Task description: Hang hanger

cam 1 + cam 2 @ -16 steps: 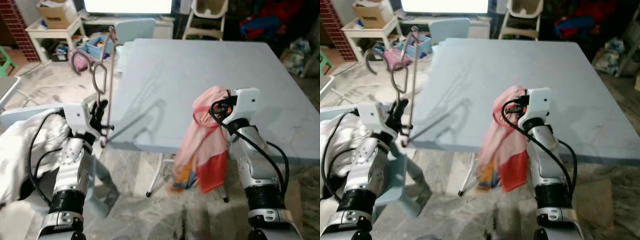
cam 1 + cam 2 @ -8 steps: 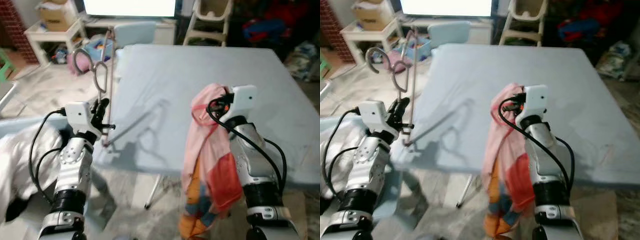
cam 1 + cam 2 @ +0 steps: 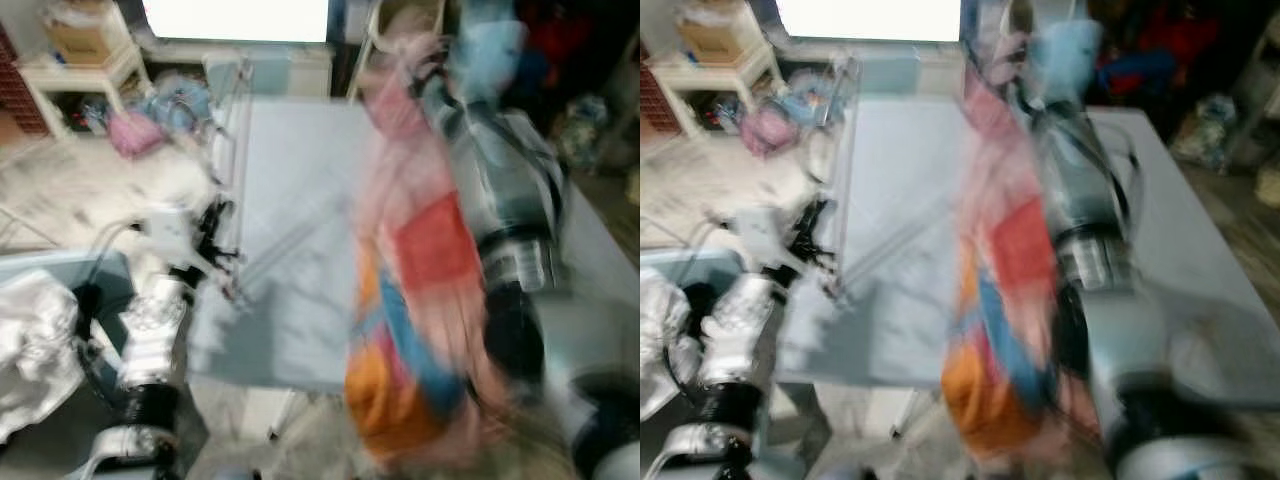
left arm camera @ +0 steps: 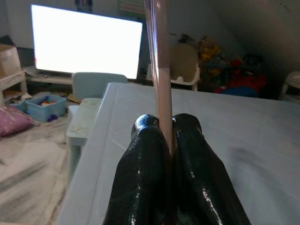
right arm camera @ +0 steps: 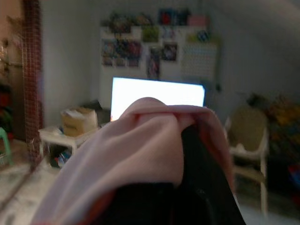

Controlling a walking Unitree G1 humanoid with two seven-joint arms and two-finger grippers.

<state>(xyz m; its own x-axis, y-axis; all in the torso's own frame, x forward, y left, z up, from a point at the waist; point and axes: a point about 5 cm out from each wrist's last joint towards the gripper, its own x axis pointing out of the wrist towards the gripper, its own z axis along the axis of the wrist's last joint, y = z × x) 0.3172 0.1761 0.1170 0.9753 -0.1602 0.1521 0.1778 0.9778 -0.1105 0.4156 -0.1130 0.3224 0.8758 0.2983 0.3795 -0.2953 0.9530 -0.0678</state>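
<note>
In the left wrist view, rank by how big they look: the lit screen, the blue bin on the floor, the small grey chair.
1. Lit screen, clearly largest.
2. Small grey chair.
3. Blue bin, smallest.
The chair and bin sit at different depths, so this is apparent size only. The left gripper is clamped on the hanger rod in front.

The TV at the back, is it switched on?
On: the TV screen glows bright white behind the left hand gripping the hanger.

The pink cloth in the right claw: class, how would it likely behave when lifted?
Probably floppy: the pink cloth hangs in a long drape from the raised right claw. Likely light, since a pinch at its top edge seems to carry it. It may swing and snag the hanger held by the left claw.
</note>
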